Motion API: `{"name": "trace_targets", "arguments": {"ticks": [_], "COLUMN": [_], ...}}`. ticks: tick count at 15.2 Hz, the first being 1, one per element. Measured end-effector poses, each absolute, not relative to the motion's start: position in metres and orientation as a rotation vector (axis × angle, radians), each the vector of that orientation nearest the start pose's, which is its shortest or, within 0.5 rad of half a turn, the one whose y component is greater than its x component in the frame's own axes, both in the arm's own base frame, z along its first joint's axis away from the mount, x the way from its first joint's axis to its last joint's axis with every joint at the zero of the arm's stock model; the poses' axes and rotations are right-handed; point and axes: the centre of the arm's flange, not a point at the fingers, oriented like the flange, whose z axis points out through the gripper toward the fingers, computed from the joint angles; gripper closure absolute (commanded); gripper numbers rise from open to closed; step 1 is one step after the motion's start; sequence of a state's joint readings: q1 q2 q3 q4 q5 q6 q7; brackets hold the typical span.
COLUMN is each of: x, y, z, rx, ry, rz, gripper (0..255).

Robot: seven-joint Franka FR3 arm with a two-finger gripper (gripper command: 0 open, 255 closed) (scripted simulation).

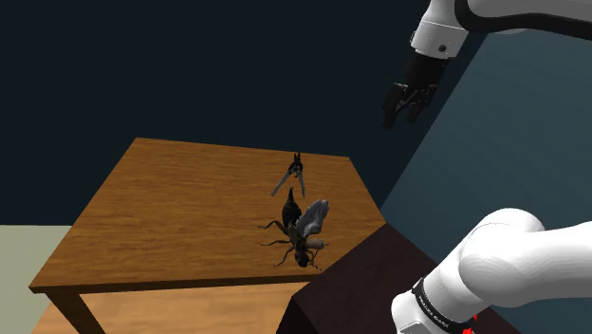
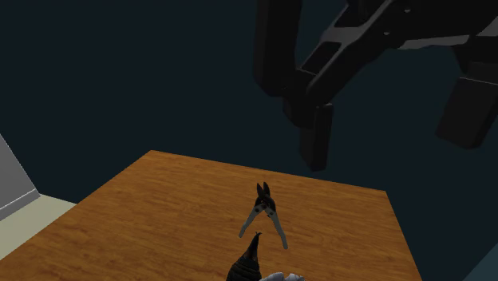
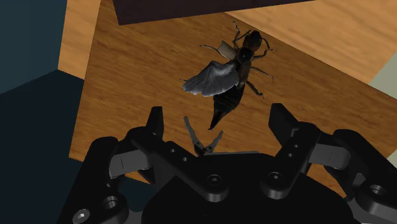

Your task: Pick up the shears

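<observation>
The black hand (image 1: 408, 104) hangs high in the air on the end of the white arm (image 1: 457, 21). Its two fingers (image 3: 155, 122) stand wide apart. There is nothing between them and they touch nothing.

The shears (image 1: 294, 176) lie flat on the brown wooden worktop (image 1: 171, 218), near its far edge. They have a small dark head and two grey handles that spread open like a V turned upside down. In the shoulder view the hand is at about 2 o'clock from the shears and well apart from them.

A big toy bug (image 1: 302, 232) with a dark body, thin legs and grey wings lies on the worktop too. In the shoulder view it is at 6 o'clock from the shears, just beside them, and its pointed tail nearly reaches the handles. The dark box of the stand (image 1: 346, 285) sits at about 4 o'clock from the bug, by the near corner of the worktop.

In the second exterior view the hand (image 2: 391, 148) looks very big and close, up at about 2 o'clock from the shears (image 2: 263, 215). The dark head of the shears points to 12 o'clock there.

In the wrist view the shears (image 3: 202, 141) show small in the gap between the two fingers, far down below them, with the bug (image 3: 229, 73) just past them.
</observation>
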State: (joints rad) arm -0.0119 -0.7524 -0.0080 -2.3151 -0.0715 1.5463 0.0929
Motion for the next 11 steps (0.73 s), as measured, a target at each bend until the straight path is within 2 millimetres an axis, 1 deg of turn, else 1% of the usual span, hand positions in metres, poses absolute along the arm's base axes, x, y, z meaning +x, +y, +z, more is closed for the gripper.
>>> {"name": "trace_targets", "arguments": {"ticks": [1,2,4,8,11], "x": [0.314,0.318,0.336,0.381,0.41], "y": [-0.015,-0.016,-0.023,-0.033,-0.041], "z": [0.597,0.594,0.582,0.55,0.522], "rx": [-3.203,-3.205,-3.209,-3.216,-3.218], "ry": [0.179,0.164,0.114,-0.009,-0.105], "rz": [0.022,0.029,0.053,0.108,0.151], "gripper": [0,0,0,0,0]}}
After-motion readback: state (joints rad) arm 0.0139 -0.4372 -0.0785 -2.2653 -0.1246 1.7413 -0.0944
